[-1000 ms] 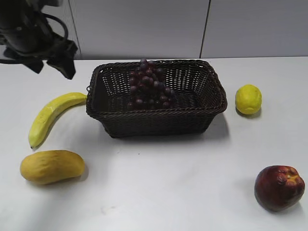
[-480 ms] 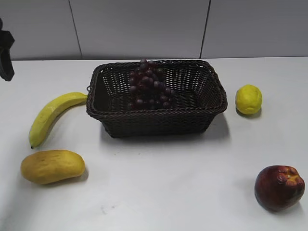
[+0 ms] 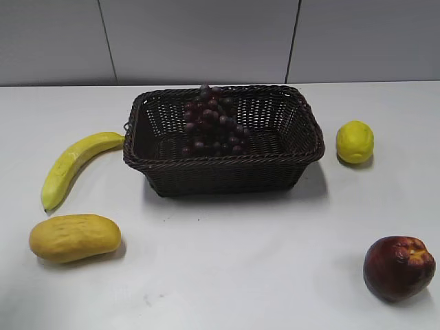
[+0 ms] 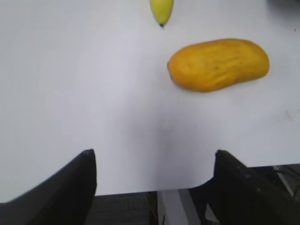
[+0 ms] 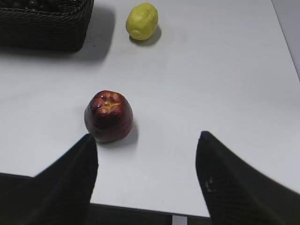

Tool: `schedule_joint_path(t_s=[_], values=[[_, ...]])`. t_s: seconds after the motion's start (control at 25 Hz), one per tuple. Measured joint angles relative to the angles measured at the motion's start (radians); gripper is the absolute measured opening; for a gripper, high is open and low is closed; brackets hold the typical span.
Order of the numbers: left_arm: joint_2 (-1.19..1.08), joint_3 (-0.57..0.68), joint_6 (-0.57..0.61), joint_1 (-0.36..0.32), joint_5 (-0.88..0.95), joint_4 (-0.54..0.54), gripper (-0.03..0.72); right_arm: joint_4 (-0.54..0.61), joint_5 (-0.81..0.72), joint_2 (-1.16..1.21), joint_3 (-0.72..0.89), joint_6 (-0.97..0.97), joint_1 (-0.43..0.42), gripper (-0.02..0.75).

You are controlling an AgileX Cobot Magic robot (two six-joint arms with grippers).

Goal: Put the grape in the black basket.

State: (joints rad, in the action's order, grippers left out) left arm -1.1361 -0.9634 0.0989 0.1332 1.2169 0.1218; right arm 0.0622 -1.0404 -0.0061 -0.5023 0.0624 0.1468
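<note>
The grape, a long bunch of dark red-purple grapes, lies inside the black basket at the back middle of the table, leaning against its far wall. The basket's corner also shows in the right wrist view. No gripper shows in the exterior view. My left gripper is open and empty above the table's near edge, near the mango. My right gripper is open and empty above the near edge, beside the dark red fruit.
A banana and a yellow-orange mango lie left of the basket; the mango and banana tip show in the left wrist view. A lemon sits right of the basket, a dark red apple-like fruit front right.
The left arm has drawn back to the left and left the exterior view. The grape and basket have not moved.
</note>
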Motion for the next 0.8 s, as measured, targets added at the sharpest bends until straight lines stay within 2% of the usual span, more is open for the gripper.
schedule_joint_path(t_s=[0.32, 0.8], values=[[0.368, 0.252, 0.0, 0.0, -0.011, -0.004, 0.593, 0.0, 0.0, 0.0, 0.0, 0.0, 0.0, 0.498], [0.889, 0.422, 0.0, 0.0, -0.015, -0.006, 0.59, 0.0, 0.0, 0.0, 0.0, 0.0, 0.0, 0.498]])
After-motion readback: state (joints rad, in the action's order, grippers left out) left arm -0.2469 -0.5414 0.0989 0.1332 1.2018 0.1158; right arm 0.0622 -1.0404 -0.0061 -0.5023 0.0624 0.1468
